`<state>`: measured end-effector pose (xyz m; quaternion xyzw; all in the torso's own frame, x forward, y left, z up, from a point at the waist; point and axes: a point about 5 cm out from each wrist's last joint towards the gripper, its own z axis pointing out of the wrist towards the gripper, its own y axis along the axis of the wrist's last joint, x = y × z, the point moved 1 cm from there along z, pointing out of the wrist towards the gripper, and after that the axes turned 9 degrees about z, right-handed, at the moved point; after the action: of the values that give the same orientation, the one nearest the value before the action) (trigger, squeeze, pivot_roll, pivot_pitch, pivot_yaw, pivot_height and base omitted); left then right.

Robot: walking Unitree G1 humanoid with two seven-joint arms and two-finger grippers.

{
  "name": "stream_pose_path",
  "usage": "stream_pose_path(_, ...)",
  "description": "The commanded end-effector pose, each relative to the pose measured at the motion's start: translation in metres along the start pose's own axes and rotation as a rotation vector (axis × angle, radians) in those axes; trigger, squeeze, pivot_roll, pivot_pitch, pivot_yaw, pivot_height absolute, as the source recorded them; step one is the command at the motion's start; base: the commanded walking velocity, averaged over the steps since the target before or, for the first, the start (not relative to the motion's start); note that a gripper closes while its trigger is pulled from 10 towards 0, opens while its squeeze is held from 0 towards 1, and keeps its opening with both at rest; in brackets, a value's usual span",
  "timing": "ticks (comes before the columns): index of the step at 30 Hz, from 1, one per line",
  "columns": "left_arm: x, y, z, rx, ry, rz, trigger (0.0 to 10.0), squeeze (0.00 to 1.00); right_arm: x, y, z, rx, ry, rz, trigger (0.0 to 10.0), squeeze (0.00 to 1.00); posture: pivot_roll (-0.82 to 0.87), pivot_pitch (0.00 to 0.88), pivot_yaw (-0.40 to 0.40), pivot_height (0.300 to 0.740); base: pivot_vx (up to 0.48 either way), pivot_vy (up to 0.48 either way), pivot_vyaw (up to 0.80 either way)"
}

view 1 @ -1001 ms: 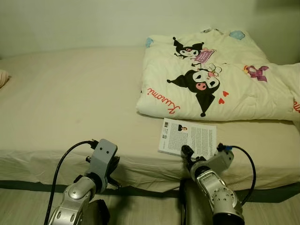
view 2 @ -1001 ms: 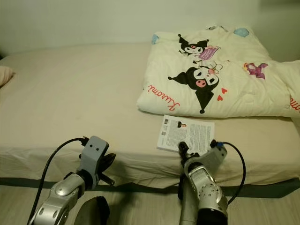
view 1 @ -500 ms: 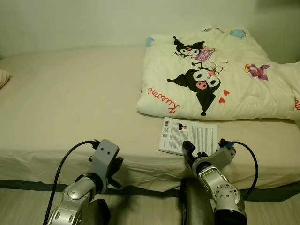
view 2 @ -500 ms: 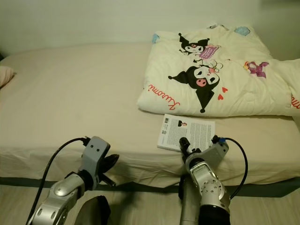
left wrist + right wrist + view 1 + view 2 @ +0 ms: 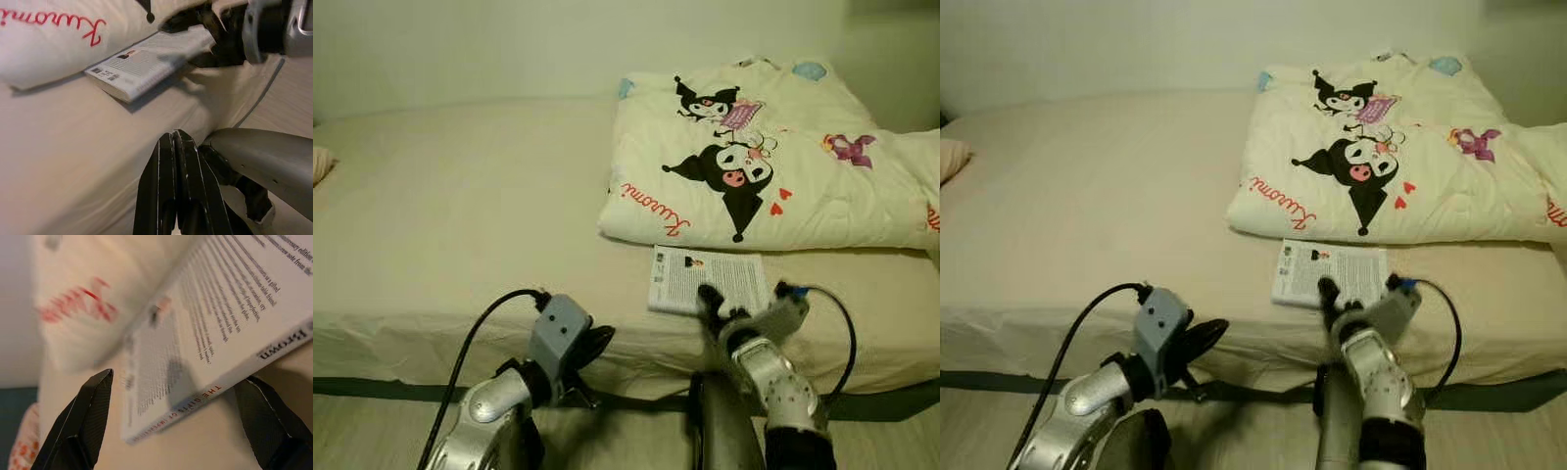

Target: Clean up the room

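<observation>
My right tool (image 5: 705,294) sits at the near edge of the book (image 5: 707,281), fingers spread wide with the book's spine edge between them in the right wrist view (not closed on it, one finger (image 5: 85,418) to each side of the cover, gripping nothing). The book lies on the bed (image 5: 460,215) with its near edge tipped up and its white, text-printed cover up, just beside the front fold of the comforter (image 5: 754,166), near the bed's front edge. Whether the book touches the comforter, I cannot tell. The comforter is cream, folded, printed with black cartoon characters and red script, and takes the right part of the bed. My left tool (image 5: 1206,335) hangs low in front of the mattress side, well left of the book, fingers pressed together (the left wrist view shows them as one dark wedge (image 5: 178,196)) and holding nothing. That view also shows the book (image 5: 146,61) ahead with my right arm's wrist over its far end. A bit of pillow (image 5: 952,157) shows at the bed's far left edge. Wood-look floor (image 5: 372,431) runs below the mattress.
</observation>
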<state>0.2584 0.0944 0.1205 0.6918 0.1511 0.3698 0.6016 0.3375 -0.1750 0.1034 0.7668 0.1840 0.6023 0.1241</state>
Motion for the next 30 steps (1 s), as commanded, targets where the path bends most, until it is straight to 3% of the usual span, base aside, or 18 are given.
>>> stream_pose_path(1, 0.002, -0.004, 0.000, 0.018, 0.005, 0.033, 10.0, 0.00, -0.004, -0.009, 0.002, 0.022, 0.010, 0.013, 10.0, 0.00, -0.07, 0.206, 0.118, 0.505, 0.000, 0.000, 0.00)
stream_pose_path(9, 0.007, -0.003, 0.004, 0.002, 0.018, 0.072, 10.0, 0.00, -0.011, -0.012, 0.012, 0.017, 0.050, 0.023, 10.0, 0.00, -0.06, 0.213, 0.119, 0.505, 0.000, 0.000, 0.00)
stream_pose_path(18, 0.007, -0.004, 0.003, -0.009, 0.007, 0.096, 10.0, 0.00, -0.004, -0.010, 0.020, -0.012, 0.089, 0.050, 10.0, 0.00, -0.05, 0.213, 0.121, 0.505, 0.000, 0.000, 0.00)
stream_pose_path(19, 0.008, -0.004, 0.003, -0.011, 0.008, 0.100, 10.0, 0.00, -0.004, -0.010, 0.021, -0.019, 0.093, 0.054, 7.0, 0.00, -0.05, 0.213, 0.121, 0.505, 0.000, 0.000, 0.00)
stream_pose_path(20, 0.008, -0.004, 0.003, -0.011, 0.008, 0.100, 10.0, 0.00, -0.004, -0.010, 0.021, -0.019, 0.093, 0.054, 7.0, 0.00, -0.05, 0.213, 0.121, 0.505, 0.000, 0.000, 0.00)
stream_pose_path(21, 0.008, -0.004, 0.004, -0.014, 0.010, 0.110, 10.0, 0.00, -0.004, -0.008, 0.022, -0.033, 0.096, 0.063, 3.5, 0.00, -0.05, 0.211, 0.119, 0.505, 0.000, 0.000, 0.00)
stream_pose_path(22, 0.008, -0.004, 0.004, -0.014, 0.010, 0.110, 10.0, 0.00, -0.004, -0.008, 0.022, -0.033, 0.096, 0.063, 3.5, 0.00, -0.05, 0.211, 0.119, 0.505, 0.000, 0.000, 0.00)
stream_pose_path(23, 0.008, -0.003, 0.004, -0.017, 0.010, 0.116, 10.0, 0.00, -0.005, -0.007, 0.023, -0.043, 0.098, 0.068, 1.2, 0.00, -0.05, 0.210, 0.120, 0.505, 0.000, 0.000, 0.00)
stream_pose_path(24, 0.009, -0.003, 0.004, -0.019, 0.009, 0.120, 10.0, 0.00, -0.005, -0.006, 0.023, -0.049, 0.100, 0.070, 1.2, 0.00, -0.05, 0.210, 0.120, 0.505, 0.000, 0.000, 0.00)
stream_pose_path(25, 0.009, -0.003, 0.004, -0.021, 0.009, 0.123, 10.0, 0.00, -0.006, -0.006, 0.022, -0.057, 0.100, 0.070, 0.0, 0.00, -0.05, 0.207, 0.120, 0.505, 0.000, 0.000, 0.00)
stream_pose_path(30, 0.009, -0.002, 0.003, -0.028, 0.006, 0.133, 10.0, 0.00, -0.008, -0.007, 0.021, -0.067, 0.101, 0.065, 0.0, 0.00, -0.05, 0.201, 0.120, 0.505, 0.000, 0.000, 0.00)
